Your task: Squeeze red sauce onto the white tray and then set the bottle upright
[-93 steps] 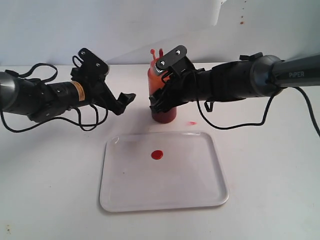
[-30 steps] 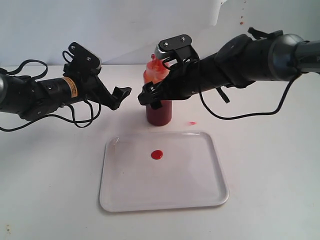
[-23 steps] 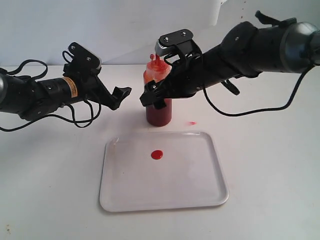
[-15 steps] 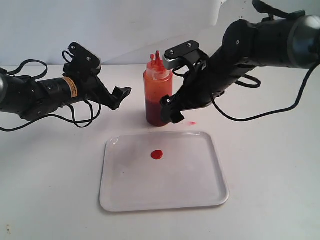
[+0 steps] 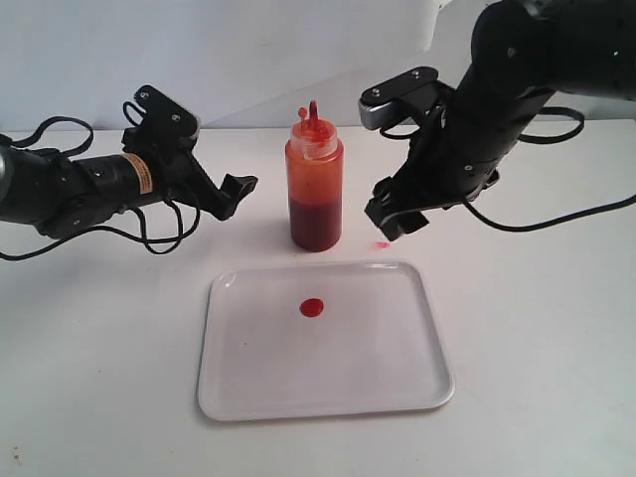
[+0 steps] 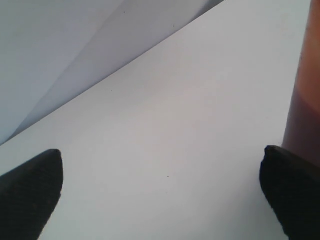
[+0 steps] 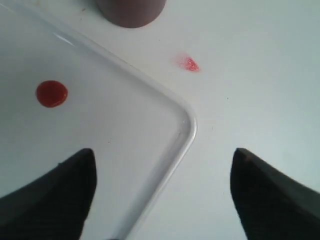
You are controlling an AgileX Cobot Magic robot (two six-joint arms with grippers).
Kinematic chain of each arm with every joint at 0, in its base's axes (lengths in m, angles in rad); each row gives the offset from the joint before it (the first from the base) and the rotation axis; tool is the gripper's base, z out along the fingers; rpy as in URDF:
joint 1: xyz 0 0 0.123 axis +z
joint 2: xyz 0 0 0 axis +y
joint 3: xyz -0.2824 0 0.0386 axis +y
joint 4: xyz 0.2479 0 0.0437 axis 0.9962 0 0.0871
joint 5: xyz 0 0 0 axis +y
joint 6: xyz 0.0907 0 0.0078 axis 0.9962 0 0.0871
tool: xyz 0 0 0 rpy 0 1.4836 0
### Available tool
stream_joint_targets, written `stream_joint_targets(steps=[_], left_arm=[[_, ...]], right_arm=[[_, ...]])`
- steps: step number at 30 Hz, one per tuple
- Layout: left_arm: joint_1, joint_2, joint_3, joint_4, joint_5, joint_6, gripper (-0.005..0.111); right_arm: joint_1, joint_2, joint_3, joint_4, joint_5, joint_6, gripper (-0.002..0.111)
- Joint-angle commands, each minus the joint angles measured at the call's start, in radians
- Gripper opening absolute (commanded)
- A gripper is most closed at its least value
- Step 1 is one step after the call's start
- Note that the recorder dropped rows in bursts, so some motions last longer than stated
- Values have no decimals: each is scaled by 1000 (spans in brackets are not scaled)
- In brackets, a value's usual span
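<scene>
The bottle (image 5: 316, 184) stands upright on the table just behind the white tray (image 5: 397, 368), with dark red sauce in its lower half and a smeared nozzle on top. A round red sauce dot (image 5: 313, 307) lies on the tray. My right gripper (image 5: 390, 214) hangs open to the right of the bottle, apart from it, above the tray's far right corner (image 7: 187, 125). My left gripper (image 5: 237, 194) is open, left of the bottle and not touching it; the bottle's side (image 6: 305, 95) shows at the edge of the left wrist view. The bottle's base (image 7: 131, 11) shows in the right wrist view.
A small red sauce smear (image 5: 381, 244) lies on the table to the right of the bottle, behind the tray, also visible as the smear (image 7: 188, 63) in the right wrist view. A pale wall rises behind the table.
My right gripper has let go of the bottle, opened and pulled away to the right and upward. The bottle stays standing upright. The left arm has barely moved.
</scene>
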Motion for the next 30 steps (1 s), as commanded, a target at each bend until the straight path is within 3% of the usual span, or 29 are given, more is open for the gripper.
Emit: stream_joint_targets(steps=[1, 12, 16, 24, 30], left_arm=[[1, -58, 21, -9, 4, -10, 105], [1, -282, 137, -9, -11, -87, 105], [1, -351, 179, -9, -27, -95, 105], [1, -502, 297, -9, -168, -166, 105], [1, -633, 363, -9, -168, -233, 105]], right_arm=[[-1, -78, -2, -11, 53, 6, 49], [-1, -237, -2, -11, 85, 3, 0], [-1, -298, 28, -10, 40, 3, 0], [-1, -493, 262, -9, -256, -11, 0], [-1, -624, 365, 12, -370, -11, 0]])
